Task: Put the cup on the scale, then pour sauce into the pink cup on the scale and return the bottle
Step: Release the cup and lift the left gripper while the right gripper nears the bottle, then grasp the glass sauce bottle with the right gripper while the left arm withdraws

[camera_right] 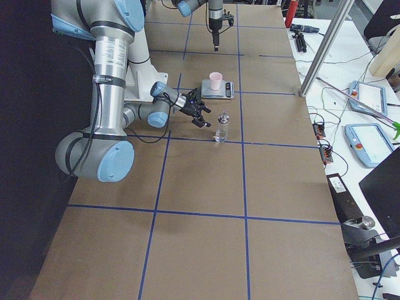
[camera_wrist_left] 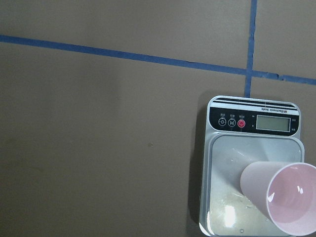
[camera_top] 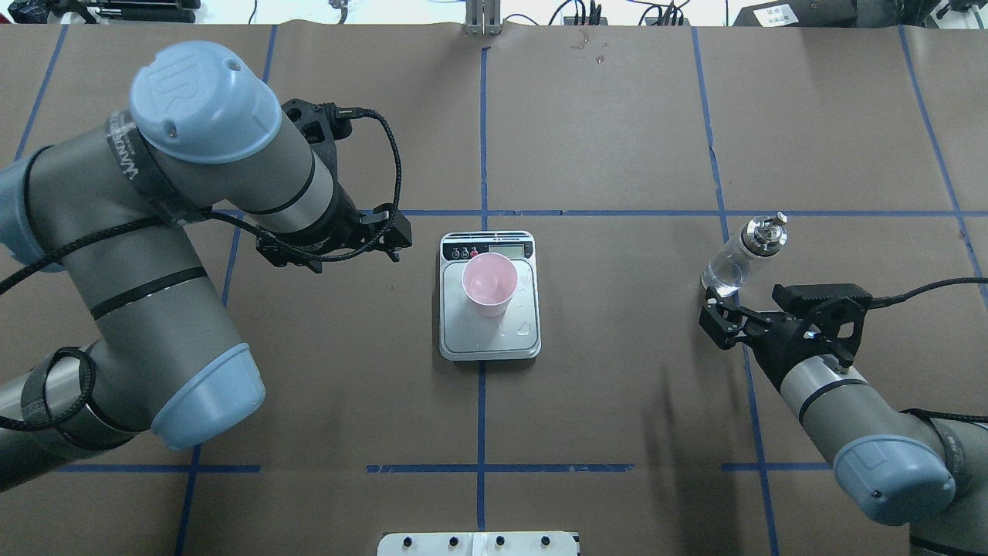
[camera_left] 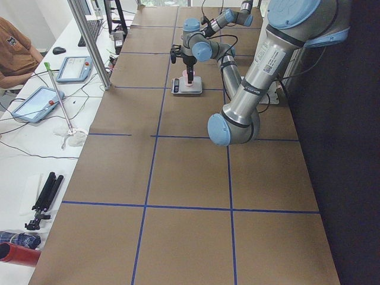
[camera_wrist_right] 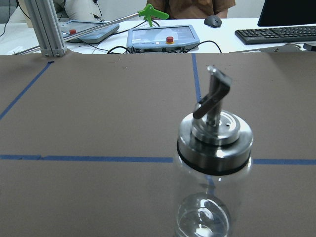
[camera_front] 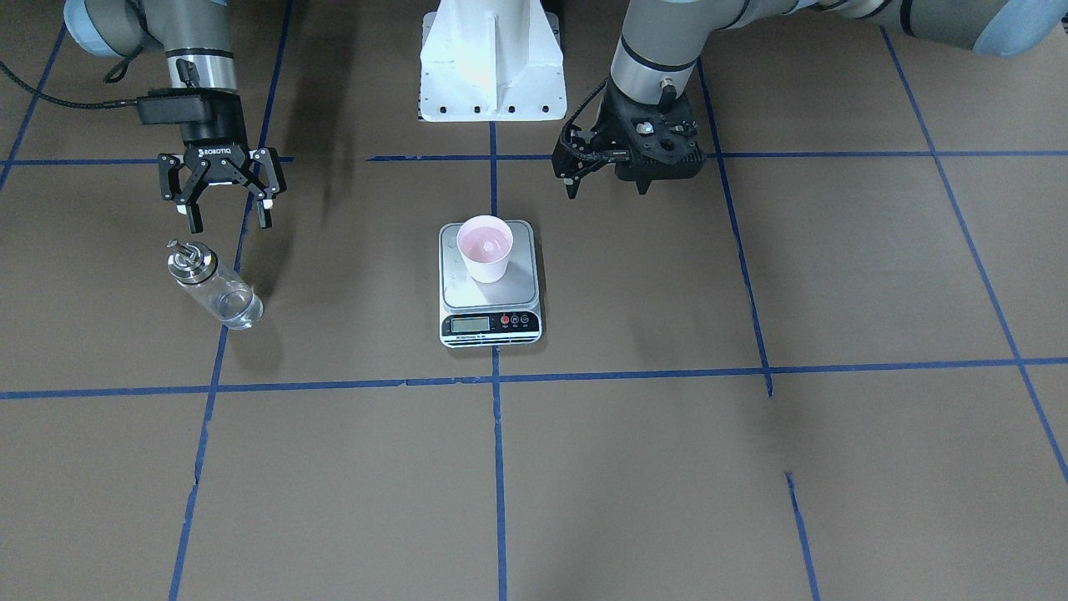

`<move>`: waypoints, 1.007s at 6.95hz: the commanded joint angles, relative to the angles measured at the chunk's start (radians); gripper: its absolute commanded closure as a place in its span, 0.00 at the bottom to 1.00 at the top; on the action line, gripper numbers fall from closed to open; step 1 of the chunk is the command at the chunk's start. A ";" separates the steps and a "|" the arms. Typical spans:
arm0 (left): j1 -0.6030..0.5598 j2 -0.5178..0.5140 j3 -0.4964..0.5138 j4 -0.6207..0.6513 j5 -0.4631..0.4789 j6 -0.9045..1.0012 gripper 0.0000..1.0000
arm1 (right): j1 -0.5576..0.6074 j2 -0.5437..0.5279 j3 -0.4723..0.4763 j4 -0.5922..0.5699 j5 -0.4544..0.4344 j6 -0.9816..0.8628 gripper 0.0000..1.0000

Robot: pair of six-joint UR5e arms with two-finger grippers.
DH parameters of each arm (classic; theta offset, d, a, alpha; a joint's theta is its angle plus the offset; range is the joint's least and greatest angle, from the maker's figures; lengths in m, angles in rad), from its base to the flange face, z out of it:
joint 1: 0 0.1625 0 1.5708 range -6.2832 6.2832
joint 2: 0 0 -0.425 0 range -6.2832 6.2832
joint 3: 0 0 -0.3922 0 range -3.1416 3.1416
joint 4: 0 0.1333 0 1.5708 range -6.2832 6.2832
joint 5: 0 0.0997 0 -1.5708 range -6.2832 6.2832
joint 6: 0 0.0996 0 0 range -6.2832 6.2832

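Clear glass metal-capped bottle point(camera_front: 213, 288) upright, frame left, long axis diagonal in view, spout point(camera_front: 178, 245) upper-left; right gripper point(camera_front: 229, 219) spread, empty; left gripper point(camera_front: 607, 189) likewise.

A: What blocks the table's middle, seen from overhead?
B: The scale point(camera_top: 455, 333) carrying the cup point(camera_top: 488, 284); bare table at its 12 and 6 o'clock.
A: Sideways?
B: Left gripper point(camera_front: 607, 185) near at 9 o'clock; bottle point(camera_top: 737, 259) well apart at 3 o'clock.

The cup point(camera_top: 488, 284) stands on the scale point(camera_top: 489, 340); the right pincer point(camera_top: 714, 324) hangs spread near the bottle point(camera_top: 741, 259).
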 commanded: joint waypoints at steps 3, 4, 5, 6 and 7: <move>-0.014 0.001 0.001 -0.002 0.002 0.001 0.00 | -0.012 0.009 -0.071 0.000 -0.093 -0.026 0.02; -0.016 0.001 0.001 -0.002 0.002 0.001 0.00 | -0.015 0.023 -0.086 0.003 -0.093 -0.026 0.01; -0.022 0.001 0.002 0.000 0.002 0.003 0.00 | -0.015 0.041 -0.098 0.018 -0.091 -0.029 0.01; -0.031 0.001 0.001 0.006 -0.001 0.051 0.00 | -0.014 0.037 -0.129 0.053 -0.093 -0.054 0.01; -0.043 0.001 0.004 0.008 0.000 0.058 0.00 | -0.012 0.038 -0.141 0.098 -0.105 -0.115 0.01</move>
